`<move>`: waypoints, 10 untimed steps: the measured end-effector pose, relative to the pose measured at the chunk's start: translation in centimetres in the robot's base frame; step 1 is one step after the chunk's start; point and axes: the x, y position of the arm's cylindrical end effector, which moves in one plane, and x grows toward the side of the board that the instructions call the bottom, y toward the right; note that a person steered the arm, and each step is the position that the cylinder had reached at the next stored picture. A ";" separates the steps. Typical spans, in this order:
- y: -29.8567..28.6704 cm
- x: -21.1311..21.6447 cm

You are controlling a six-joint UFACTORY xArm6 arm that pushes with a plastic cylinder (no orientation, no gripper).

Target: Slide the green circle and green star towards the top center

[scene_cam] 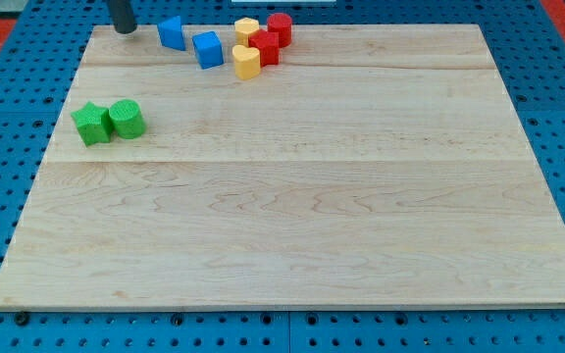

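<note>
Near the left edge of the frame, the green star (90, 125) and green circle (127, 119) sit touching side by side on the desk (312, 226), well apart from the top center, so both probably need pushing up and to the right. My tip (124, 29) rests at the upper left, above the pair and left of the two blue blocks (172, 32) (207, 49). No pincer exists on this rod. Two yellow blocks (247, 61) (246, 28) and two red blocks (266, 47) (280, 27) already crowd the top center, leaving little room.
</note>
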 end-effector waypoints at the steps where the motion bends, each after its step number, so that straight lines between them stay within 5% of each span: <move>1: 6.5 2.3; 2: 3.7 3.3; 3: -7.8 5.7; 4: -8.6 7.2; 6: -8.2 19.3; 8: 2.0 20.1; 10: 2.5 22.2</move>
